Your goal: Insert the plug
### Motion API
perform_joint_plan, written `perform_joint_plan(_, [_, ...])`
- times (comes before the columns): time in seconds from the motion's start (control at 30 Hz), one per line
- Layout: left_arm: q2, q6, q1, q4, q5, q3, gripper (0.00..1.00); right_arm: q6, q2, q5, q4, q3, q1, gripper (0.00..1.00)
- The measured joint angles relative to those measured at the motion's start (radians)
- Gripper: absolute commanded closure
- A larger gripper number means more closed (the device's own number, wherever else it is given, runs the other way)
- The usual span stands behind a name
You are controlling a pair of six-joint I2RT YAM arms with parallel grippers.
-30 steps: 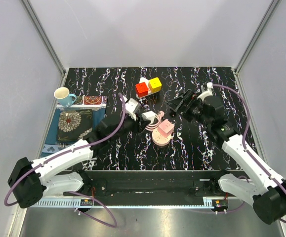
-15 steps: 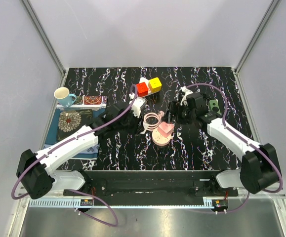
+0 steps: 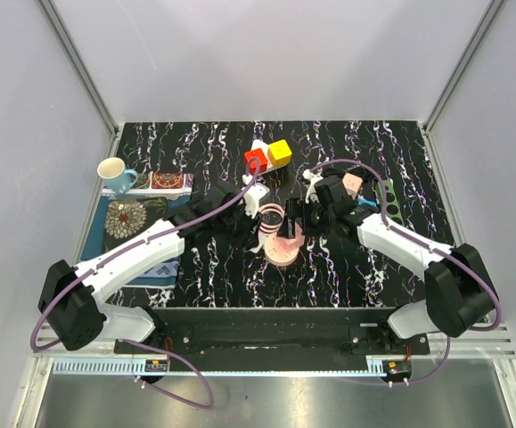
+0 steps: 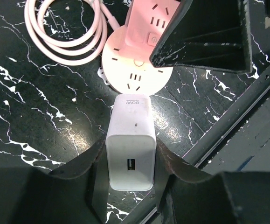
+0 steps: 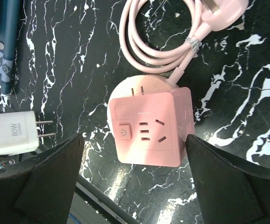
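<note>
- My left gripper (image 4: 131, 163) clamps the charger (image 4: 131, 126), prongs (image 5: 46, 128) aimed at the pink socket cube (image 5: 148, 128)
- My right gripper (image 5: 134, 137) spreads wide around it, probably to steady it

gap, charger (image 4: 130, 140) to socket cube (image 5: 149, 128): narrow, bare table (image 5: 69, 70)
obstacles: coiled cable (image 5: 160, 42) beside cube; right hand (image 5: 135, 137) straddling cube

The socket cube (image 5: 148, 133) and its coiled cord (image 4: 65, 53) were coloured pink, the charger (image 4: 130, 144) white, the table (image 3: 195, 143) black, veined white.
</note>
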Motion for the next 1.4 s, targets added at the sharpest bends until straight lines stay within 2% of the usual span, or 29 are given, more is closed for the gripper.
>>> perform_joint_plan(0.17, [0.045, 0.051, 0.0, -0.029, 0.032, 0.035, 1.0, 0.035, -0.02, 0.049, -0.01, 0.0, 0.023, 0.05])
perform_joint_plan(0.37, [0.14, 0.126, 0.0, -0.084, 0.064, 0.106, 1.0, 0.046, -0.157, 0.265, -0.064, -0.002, 0.019, 0.03])
perform_joint_plan(0.67, [0.309, 0.21, -0.048, -0.172, 0.047, 0.255, 1.0, 0.056, -0.308, 0.473, -0.148, -0.093, -0.101, 0.02])
perform_joint_plan(0.93, [0.394, 0.251, -0.093, -0.209, -0.012, 0.307, 1.0, 0.056, -0.401, 0.517, -0.195, -0.148, -0.134, 0.01])
perform_joint_plan(1.4, [0.441, 0.275, -0.106, -0.223, -0.054, 0.314, 1.0, 0.051, -0.433, 0.517, -0.203, -0.156, -0.14, 0.01])
